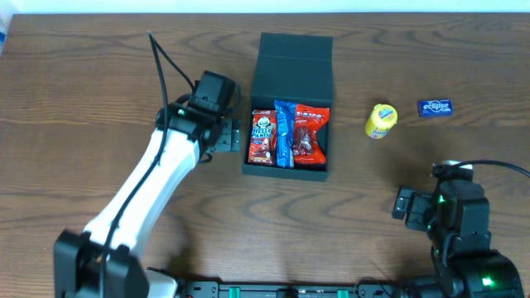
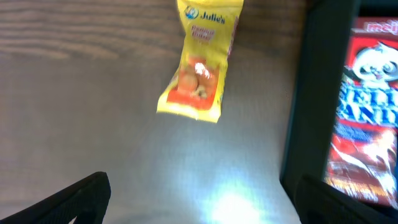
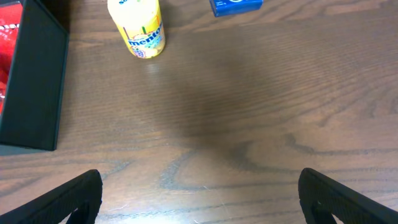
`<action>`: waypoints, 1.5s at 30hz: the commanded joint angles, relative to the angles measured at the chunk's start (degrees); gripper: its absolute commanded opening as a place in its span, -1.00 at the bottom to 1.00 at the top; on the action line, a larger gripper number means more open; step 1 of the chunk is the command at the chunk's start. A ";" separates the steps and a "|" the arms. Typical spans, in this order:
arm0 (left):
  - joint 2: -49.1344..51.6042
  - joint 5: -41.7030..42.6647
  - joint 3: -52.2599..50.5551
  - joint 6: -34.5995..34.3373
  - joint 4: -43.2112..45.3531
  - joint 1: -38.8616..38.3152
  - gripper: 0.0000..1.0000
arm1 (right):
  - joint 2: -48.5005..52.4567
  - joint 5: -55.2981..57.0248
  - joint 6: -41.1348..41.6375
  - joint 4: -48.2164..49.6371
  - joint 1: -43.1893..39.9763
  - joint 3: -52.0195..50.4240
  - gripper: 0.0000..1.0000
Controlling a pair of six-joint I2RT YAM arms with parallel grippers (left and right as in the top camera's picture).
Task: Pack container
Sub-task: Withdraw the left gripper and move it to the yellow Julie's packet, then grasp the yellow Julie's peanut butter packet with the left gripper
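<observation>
The container (image 1: pixel 291 64) is a dark box in the middle of the table with its flap lid folded back. Inside lie a red panda packet (image 1: pixel 263 137), a blue packet (image 1: pixel 284 132) and a red packet (image 1: pixel 311 132). My left gripper (image 1: pixel 219 136) hovers open just left of the box, nothing between its fingers. In the left wrist view a yellow Julie's packet (image 2: pixel 199 59) lies on the wood ahead of the left gripper (image 2: pixel 202 193), with the container wall (image 2: pixel 314 93) to the right. My right gripper (image 1: pixel 411 204) (image 3: pixel 200 183) stands open over bare wood at the front right.
A yellow Mentos bottle (image 1: pixel 381 121) (image 3: pixel 138 28) lies right of the box. Beyond it sits a blue Eclipse tin (image 1: pixel 434 107) (image 3: pixel 235 5). In the overhead view the left arm hides the Julie's packet.
</observation>
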 commanded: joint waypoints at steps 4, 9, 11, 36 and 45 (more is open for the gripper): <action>8.02 1.62 0.02 8.41 6.25 2.10 0.91 | -0.13 0.26 -0.52 0.13 -0.48 -0.02 0.98; 13.84 -3.08 0.04 7.93 10.40 3.19 0.91 | -0.13 0.26 -0.55 0.13 -0.48 -0.02 0.98; 15.65 -3.50 0.04 8.00 12.07 3.37 0.91 | -0.13 0.26 -0.52 0.13 -0.48 -0.02 0.98; 24.15 -6.84 1.70 6.88 20.02 4.76 0.40 | -0.13 0.26 -0.55 0.13 -0.48 -0.02 0.98; 24.13 -3.89 1.70 6.05 19.26 4.70 -0.07 | -0.13 0.26 -0.52 0.13 -0.48 -0.02 0.98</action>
